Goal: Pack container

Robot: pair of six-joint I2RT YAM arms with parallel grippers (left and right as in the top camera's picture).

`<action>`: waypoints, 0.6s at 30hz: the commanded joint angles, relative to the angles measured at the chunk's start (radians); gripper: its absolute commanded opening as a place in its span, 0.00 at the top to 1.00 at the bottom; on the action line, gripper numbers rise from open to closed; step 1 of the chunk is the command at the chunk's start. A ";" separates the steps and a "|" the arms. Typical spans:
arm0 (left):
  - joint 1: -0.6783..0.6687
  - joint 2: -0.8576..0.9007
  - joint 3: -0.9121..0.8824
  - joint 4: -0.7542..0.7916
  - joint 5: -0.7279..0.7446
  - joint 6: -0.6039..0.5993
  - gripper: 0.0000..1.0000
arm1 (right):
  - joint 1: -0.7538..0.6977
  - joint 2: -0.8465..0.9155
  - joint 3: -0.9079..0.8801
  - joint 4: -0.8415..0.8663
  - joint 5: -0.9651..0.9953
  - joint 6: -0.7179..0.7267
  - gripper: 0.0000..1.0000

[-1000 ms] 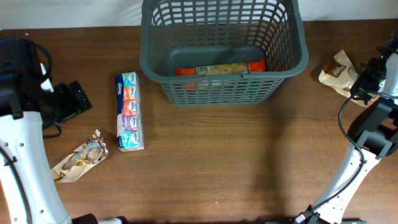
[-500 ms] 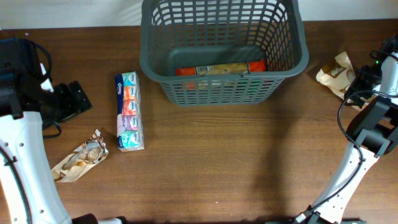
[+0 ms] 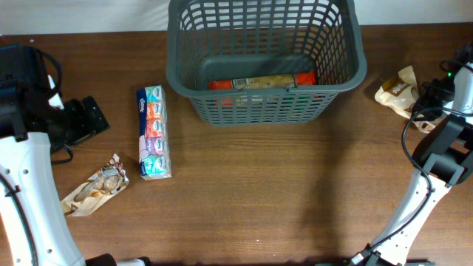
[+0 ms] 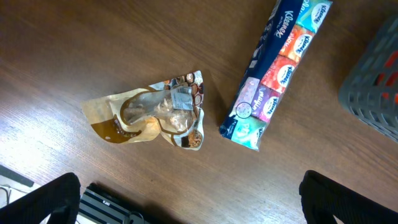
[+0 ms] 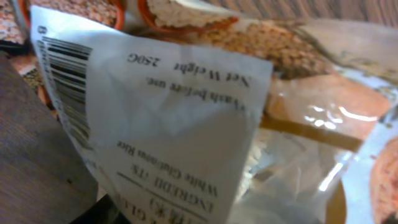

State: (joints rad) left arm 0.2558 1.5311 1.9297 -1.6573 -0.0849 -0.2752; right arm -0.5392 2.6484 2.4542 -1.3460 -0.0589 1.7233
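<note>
The basket (image 3: 266, 63) stood at the far middle of the wooden table (image 3: 244, 192), its lattice sides upright, and a long red-ended packet (image 3: 261, 82) lay flat on its solid bottom against the near wall. In the left wrist view only a grey corner of the basket (image 4: 373, 87) showed at the right edge.

To the left of the basket, apart from it, a long pack of tissues (image 3: 153, 132) lay lengthwise from far to near — its coloured packets in a row (image 4: 275, 71). Just near and to the left of that lay a crumpled tan snack bag (image 3: 94, 188), close to the tissues but not touching them (image 4: 152, 115).

The left gripper (image 4: 186, 208) hung above these two things with its dark fingers (image 4: 37, 202) spread wide, nothing between them.

At the far right edge of the table a second tan bag (image 3: 395, 90) sat beside the right gripper (image 3: 432, 100). That arm's camera was filled by the bag's white label (image 5: 155, 106), with a barcode and upside-down print, pressed very close — the fingers themselves could not be made out, so whether they were spread or pinching the bag I cannot tell.
</note>
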 commanded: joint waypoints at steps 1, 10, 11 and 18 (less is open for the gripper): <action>0.005 0.003 -0.001 -0.001 0.003 0.015 0.01 | -0.005 0.031 -0.006 -0.011 -0.038 -0.003 0.50; 0.005 0.003 -0.001 -0.001 0.003 0.015 0.01 | -0.005 0.031 -0.006 -0.014 -0.109 -0.073 0.85; 0.005 0.003 -0.001 -0.001 0.003 0.015 0.01 | -0.005 0.031 -0.006 -0.019 -0.124 -0.074 0.85; 0.005 0.003 -0.001 -0.001 0.003 0.015 0.01 | -0.006 0.030 -0.006 -0.051 -0.222 -0.150 0.96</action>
State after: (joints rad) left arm 0.2558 1.5311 1.9297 -1.6573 -0.0849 -0.2752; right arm -0.5491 2.6480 2.4630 -1.3857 -0.1932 1.6409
